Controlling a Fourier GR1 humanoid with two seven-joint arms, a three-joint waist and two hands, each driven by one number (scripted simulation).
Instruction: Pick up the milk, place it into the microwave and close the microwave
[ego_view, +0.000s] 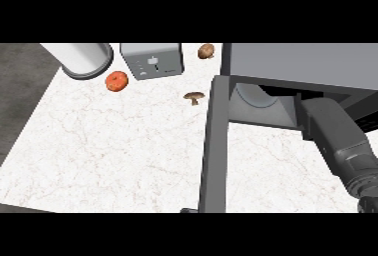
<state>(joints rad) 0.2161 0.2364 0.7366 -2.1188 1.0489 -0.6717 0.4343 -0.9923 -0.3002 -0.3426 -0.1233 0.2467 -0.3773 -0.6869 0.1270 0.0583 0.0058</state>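
Head view looks steeply down on a white marbled counter (111, 150), which fills most of the scene; a dark floor strip borders it far to the left of the arm. A grey microwave (303, 62) stands at the back right; its front is open, and its dark door (212, 150) swings out toward the near edge, seen edge-on as a long bar just left of the arm.

The right forearm (336, 140) comes up from the lower right corner and runs into the microwave's open cavity; the right hand is hidden under the microwave's top, so I cannot tell whether it is released, clenched or grasping anything.

Well to the left of the arm, at the counter's back, a white cylindrical container (77, 57) with a grey rim stands at the corner; a silver toaster (151, 60) stands just beside it, on the side nearer the arm.

Inside the cavity, just left of where the forearm ends, a pale grey curved shape (258, 100) shows; I cannot tell whether this is the milk or part of the oven, and the milk cannot be picked out with certainty.

An orange-red round thing (117, 81) lies in front of the container; a brown mushroom (194, 97) lies near the door's hinge end; a brown rounded thing (207, 50) sits between the toaster and the microwave.
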